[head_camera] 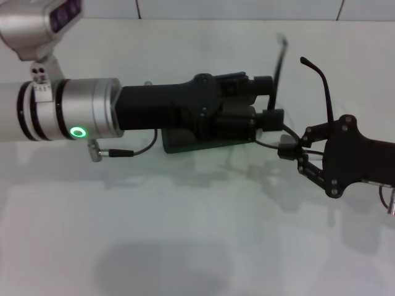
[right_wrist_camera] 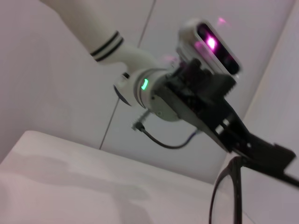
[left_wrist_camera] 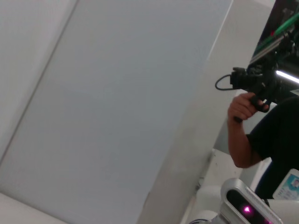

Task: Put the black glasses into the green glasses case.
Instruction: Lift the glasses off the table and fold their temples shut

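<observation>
My right pincer holds the glasses up to the right of the case.

On the white table (head_camera: pixel 185 234), my right pincer reaches to 3 o'clock and pinches the black glasses (head_camera: pixel 281 68) at the frame. My left pincer is open and empty. The green case (head_camera: pixel 185 143) lies under my left pincer, mostly hidden, near the middle.
</observation>
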